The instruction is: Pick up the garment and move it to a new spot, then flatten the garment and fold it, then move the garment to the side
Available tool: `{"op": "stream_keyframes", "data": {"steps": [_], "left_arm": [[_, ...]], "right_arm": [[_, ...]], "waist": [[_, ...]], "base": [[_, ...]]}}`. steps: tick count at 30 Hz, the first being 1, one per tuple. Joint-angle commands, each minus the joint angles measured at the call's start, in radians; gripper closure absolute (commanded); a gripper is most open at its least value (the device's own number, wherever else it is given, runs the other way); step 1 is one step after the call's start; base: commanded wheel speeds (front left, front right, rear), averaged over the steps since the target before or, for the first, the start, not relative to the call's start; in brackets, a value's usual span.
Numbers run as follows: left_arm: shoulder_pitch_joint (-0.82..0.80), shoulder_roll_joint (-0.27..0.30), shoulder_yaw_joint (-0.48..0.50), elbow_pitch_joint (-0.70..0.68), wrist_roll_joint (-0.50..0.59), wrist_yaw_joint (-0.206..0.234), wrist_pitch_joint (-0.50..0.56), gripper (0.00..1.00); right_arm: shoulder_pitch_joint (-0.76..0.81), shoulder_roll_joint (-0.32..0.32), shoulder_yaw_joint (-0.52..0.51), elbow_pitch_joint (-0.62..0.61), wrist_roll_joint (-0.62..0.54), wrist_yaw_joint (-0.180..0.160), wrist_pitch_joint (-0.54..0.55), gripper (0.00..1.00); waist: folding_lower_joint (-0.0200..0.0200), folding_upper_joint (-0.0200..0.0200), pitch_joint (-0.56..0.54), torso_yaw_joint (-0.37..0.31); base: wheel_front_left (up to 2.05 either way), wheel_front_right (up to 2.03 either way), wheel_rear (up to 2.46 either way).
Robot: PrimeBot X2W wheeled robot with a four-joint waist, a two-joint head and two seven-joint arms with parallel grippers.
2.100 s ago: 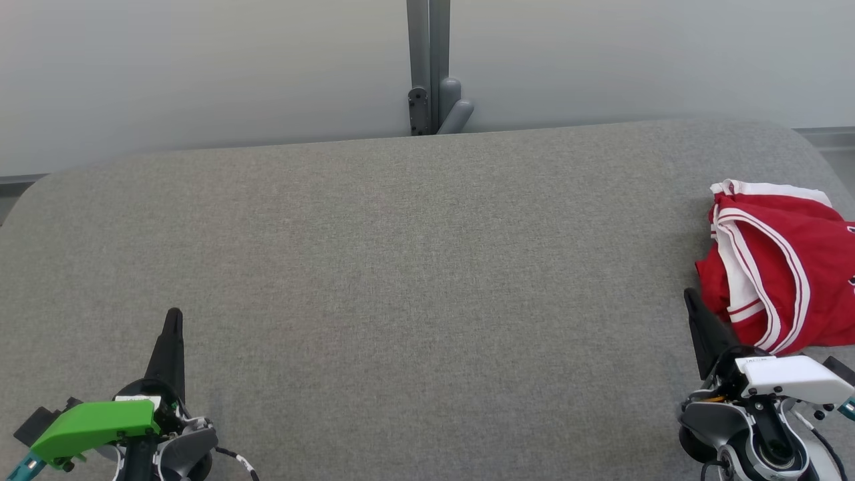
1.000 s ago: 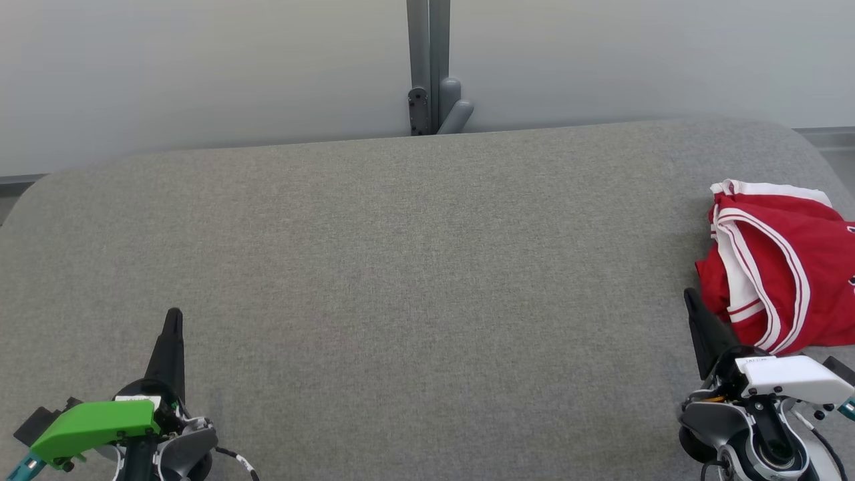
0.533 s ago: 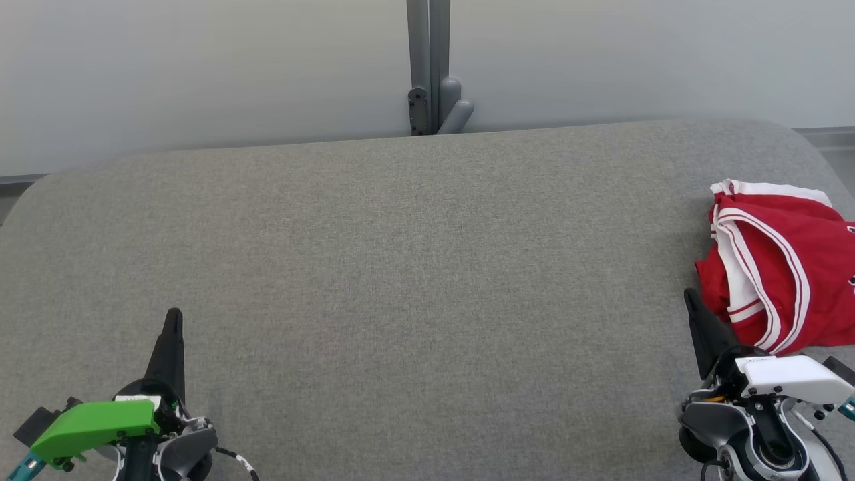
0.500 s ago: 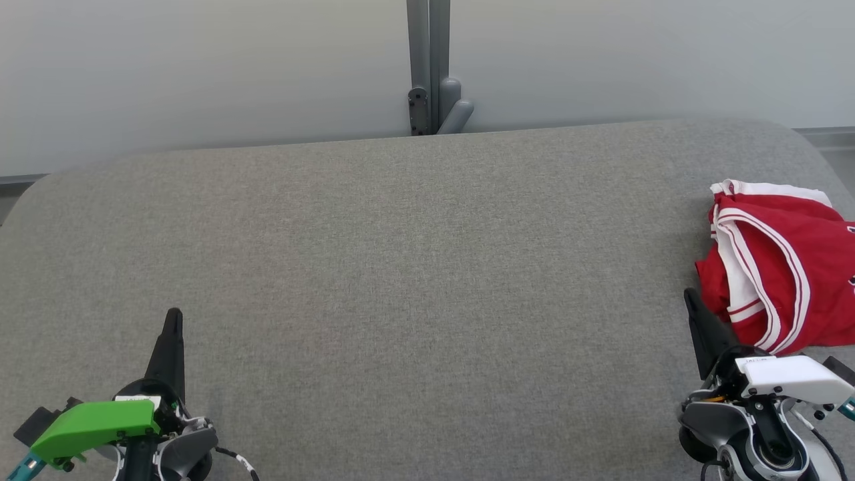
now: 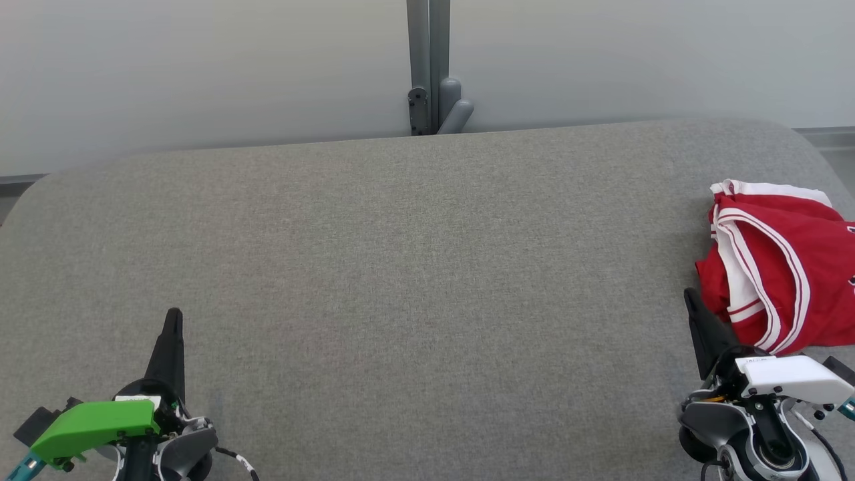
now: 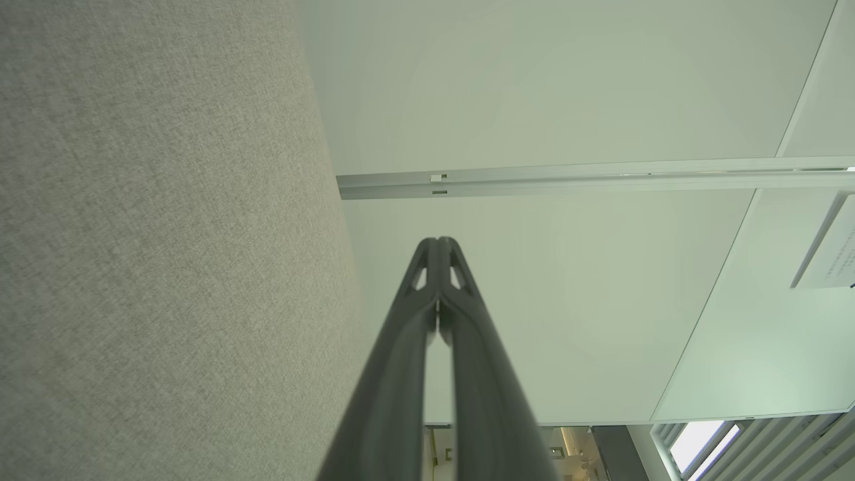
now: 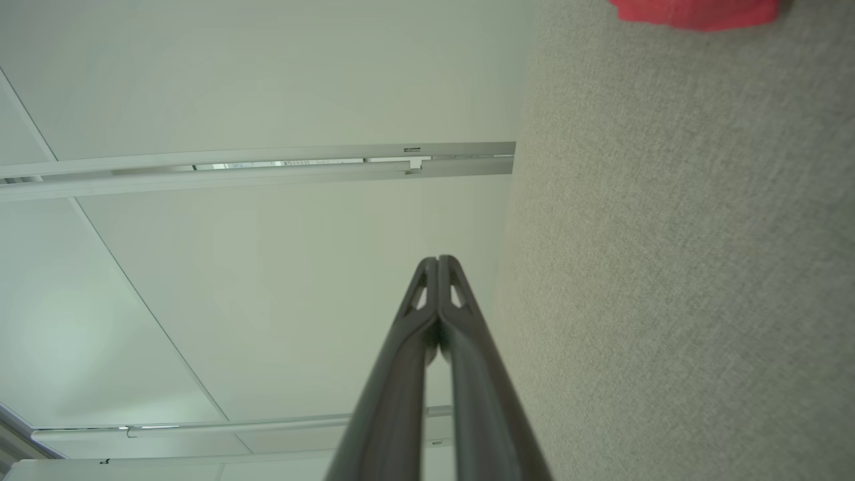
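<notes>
The garment (image 5: 781,267) is red with white stripes and lies folded at the right edge of the grey table (image 5: 414,267), partly cut off by the head view's border. A red patch of the garment (image 7: 695,12) shows at the top of the right wrist view. My right gripper (image 5: 689,296) is shut and empty, its tip just left of the garment's near corner. In its own view the right gripper (image 7: 437,260) has its fingers pressed together. My left gripper (image 5: 174,314) rests shut at the lower left, far from the garment; in the left wrist view this gripper (image 6: 437,242) holds nothing.
A grey post with a bracket (image 5: 431,100) stands behind the table's far edge against a pale wall. The table's fabric top has rounded corners and stretches wide between the two grippers.
</notes>
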Motion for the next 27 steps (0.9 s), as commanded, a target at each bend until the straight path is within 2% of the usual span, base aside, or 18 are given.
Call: {"op": "stream_keyframes", "data": {"steps": [1,27], "left_arm": [[-0.010,0.006,0.001,-0.001,-0.002,-0.005,0.003,1.00],[-0.010,0.006,0.001,-0.001,-0.002,-0.005,0.003,1.00]], "right_arm": [[-0.010,-0.005,-0.001,-0.003,0.007,0.000,0.001,1.00],[-0.010,-0.005,-0.001,-0.003,0.007,0.000,0.001,1.00]], "waist": [[0.0000,0.0089,0.000,0.000],[0.0000,0.0089,0.000,0.000]], "base": [[0.00,0.00,0.00],[0.00,0.00,0.00]]}}
